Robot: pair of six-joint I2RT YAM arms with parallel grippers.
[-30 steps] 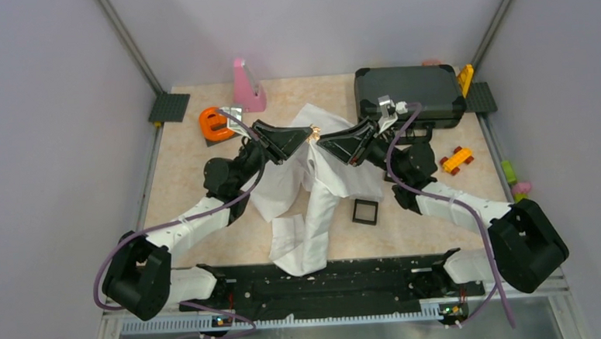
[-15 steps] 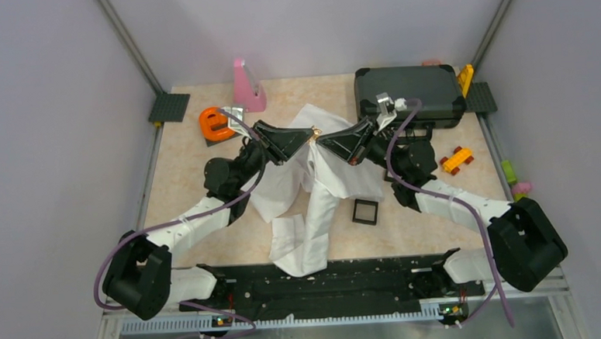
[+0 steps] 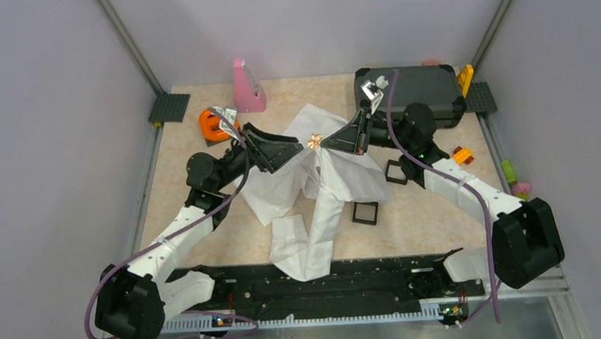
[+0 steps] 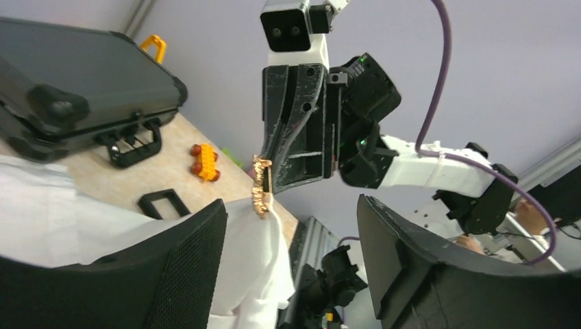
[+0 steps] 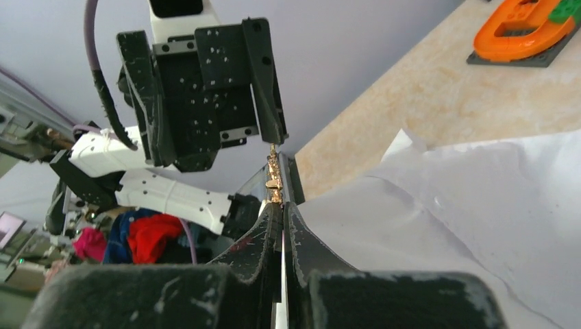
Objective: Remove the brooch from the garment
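Observation:
The white garment (image 3: 325, 185) lies spread mid-table, its top pulled up into a peak. At that peak sits the tiny gold brooch (image 3: 314, 141), and the fabric (image 4: 250, 247) still reaches up to it. My right gripper (image 3: 324, 143) is shut on the brooch (image 5: 275, 179), which sticks out past the pinched tips (image 5: 282, 205). In the left wrist view the brooch (image 4: 260, 186) shows side-on against the right gripper's tip. My left gripper (image 3: 292, 149) stands open just left of the brooch, touching nothing; its fingers (image 4: 188, 274) frame the raised cloth.
A black case (image 3: 410, 92) stands at the back right. An orange clamp-like toy (image 3: 213, 125) and a pink object (image 3: 246, 87) sit at the back left. Two small black square trays (image 3: 365, 212) (image 3: 395, 171) lie right of the garment, with an orange toy car (image 3: 460, 155) beyond.
My left gripper has opened and drawn back to the left. The right gripper has shut on the brooch, and its arm has swung back, uncovering a second black tray.

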